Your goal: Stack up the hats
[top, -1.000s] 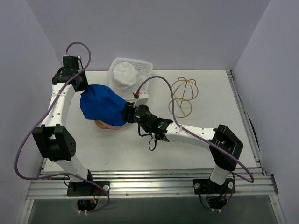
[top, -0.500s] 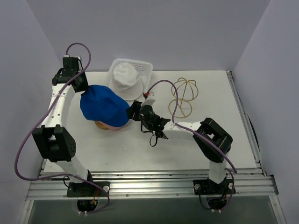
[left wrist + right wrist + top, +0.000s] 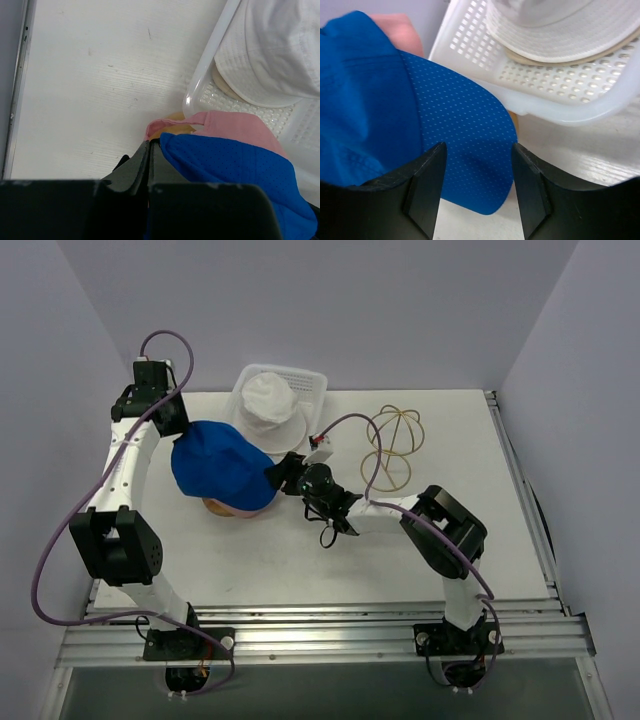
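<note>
The royal blue cap (image 3: 222, 475) lies over the pink cap (image 3: 235, 127), of which only an edge shows. My left gripper (image 3: 150, 142) is shut at the blue cap's back rim, blue fabric against its right finger and pink cloth at its tips. In the top view that left gripper (image 3: 183, 437) is at the cap's upper left. My right gripper (image 3: 477, 146) is open, its fingers straddling the blue cap's (image 3: 370, 100) brim without pinching it. From above, the right gripper (image 3: 278, 475) is at the cap's right side. The off-white hat (image 3: 268, 400) sits in the basket.
The white mesh basket (image 3: 312, 380) stands at the back, just behind the caps; its rim (image 3: 570, 112) is close above my right fingers. A gold wire dome frame (image 3: 393, 445) lies right of the basket. Purple walls close in on both sides.
My right arm has folded, its elbow swinging left and toward the back, while its gripper stayed at the blue cap's brim. The left arm and the hats have not moved.
</note>
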`<act>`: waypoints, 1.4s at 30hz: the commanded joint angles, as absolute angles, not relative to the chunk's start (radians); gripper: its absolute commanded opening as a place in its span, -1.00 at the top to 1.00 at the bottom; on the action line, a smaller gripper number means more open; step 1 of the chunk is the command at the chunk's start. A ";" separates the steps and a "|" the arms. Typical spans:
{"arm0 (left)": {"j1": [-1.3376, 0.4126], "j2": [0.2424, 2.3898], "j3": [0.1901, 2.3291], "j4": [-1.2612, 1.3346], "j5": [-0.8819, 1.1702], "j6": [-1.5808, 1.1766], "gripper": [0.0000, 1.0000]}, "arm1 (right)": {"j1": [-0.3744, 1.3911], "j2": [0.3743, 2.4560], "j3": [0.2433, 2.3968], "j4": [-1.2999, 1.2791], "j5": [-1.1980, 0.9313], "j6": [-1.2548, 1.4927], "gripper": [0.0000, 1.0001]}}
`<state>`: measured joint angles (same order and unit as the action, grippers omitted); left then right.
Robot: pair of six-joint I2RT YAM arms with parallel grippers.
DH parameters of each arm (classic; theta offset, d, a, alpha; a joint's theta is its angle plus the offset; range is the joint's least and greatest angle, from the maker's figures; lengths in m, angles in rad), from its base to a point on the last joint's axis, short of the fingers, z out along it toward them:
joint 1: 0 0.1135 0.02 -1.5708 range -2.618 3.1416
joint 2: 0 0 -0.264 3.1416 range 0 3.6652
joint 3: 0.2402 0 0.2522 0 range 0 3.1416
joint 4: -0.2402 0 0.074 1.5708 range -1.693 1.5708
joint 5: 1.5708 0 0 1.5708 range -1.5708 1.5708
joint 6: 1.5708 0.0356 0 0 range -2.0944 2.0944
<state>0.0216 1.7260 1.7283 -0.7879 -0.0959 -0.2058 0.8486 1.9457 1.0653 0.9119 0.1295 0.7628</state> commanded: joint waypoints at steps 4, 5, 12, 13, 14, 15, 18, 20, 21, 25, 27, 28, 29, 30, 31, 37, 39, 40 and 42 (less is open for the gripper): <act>0.035 1.700 1.726 -0.747 -0.094 -0.212 0.90 | 0.828 1.974 1.029 1.100 0.063 0.805 -0.02; 0.035 1.701 1.727 -0.747 -0.095 -0.212 0.91 | 0.828 1.979 1.032 1.089 0.061 0.807 -0.02; 0.035 1.698 1.724 -0.747 -0.097 -0.213 0.90 | 0.828 2.008 1.028 1.107 0.034 0.819 0.11; 0.035 1.698 1.724 -0.747 -0.097 -0.213 0.90 | 0.828 2.017 1.025 1.126 0.028 0.819 0.14; 0.037 1.698 1.723 -0.747 -0.097 -0.213 0.90 | 0.830 2.022 1.023 1.134 0.022 0.821 0.17; 0.037 1.700 1.723 -0.747 -0.097 -0.213 0.90 | 0.830 2.023 1.017 1.141 0.012 0.821 0.20; 0.037 1.700 1.721 -0.749 -0.098 -0.213 0.90 | 0.831 2.032 0.997 1.199 -0.020 0.825 0.23; 0.037 1.700 1.717 -0.747 -0.098 -0.213 0.90 | 0.831 2.034 0.983 1.227 -0.026 0.825 0.24; 0.037 1.700 1.718 -0.747 -0.098 -0.213 0.90 | 0.833 2.036 0.982 1.233 -0.028 0.824 0.25; 0.037 1.701 1.718 -0.749 -0.103 -0.215 0.90 | 0.844 2.049 0.989 1.224 -0.034 0.808 0.28; 0.037 1.700 1.717 -0.749 -0.106 -0.216 0.90 | 0.845 2.054 0.985 1.230 -0.034 0.807 0.29; 0.037 1.700 1.717 -0.749 -0.107 -0.216 0.90 | 0.847 2.056 0.983 1.232 -0.034 0.807 0.29; 0.037 1.698 1.717 -0.749 -0.109 -0.218 0.90 | 0.845 2.057 0.979 1.235 -0.034 0.807 0.29; 0.037 1.695 1.717 -0.750 -0.110 -0.219 0.87 | 0.845 2.057 0.977 1.238 -0.035 0.805 0.29; 0.037 1.692 1.717 -0.750 -0.113 -0.222 0.85 | 0.845 2.057 0.976 1.242 -0.037 0.805 0.29; 0.041 1.654 1.712 -0.744 -0.124 -0.242 0.51 | 0.850 2.043 0.963 1.253 -0.043 0.793 0.24; 0.044 1.638 1.709 -0.742 -0.123 -0.248 0.44 | 0.853 2.039 0.962 1.247 -0.041 0.784 0.24; 0.046 1.632 1.709 -0.742 -0.124 -0.250 0.40 | 0.854 2.037 0.962 1.244 -0.044 0.778 0.24; 0.051 1.620 1.704 -0.739 -0.121 -0.252 0.39 | 0.857 2.037 0.969 1.229 -0.048 0.764 0.21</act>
<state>0.0364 1.6875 1.7012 -0.7807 -0.1062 -0.2337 0.8444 2.0594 0.9646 1.1843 -0.0357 0.8028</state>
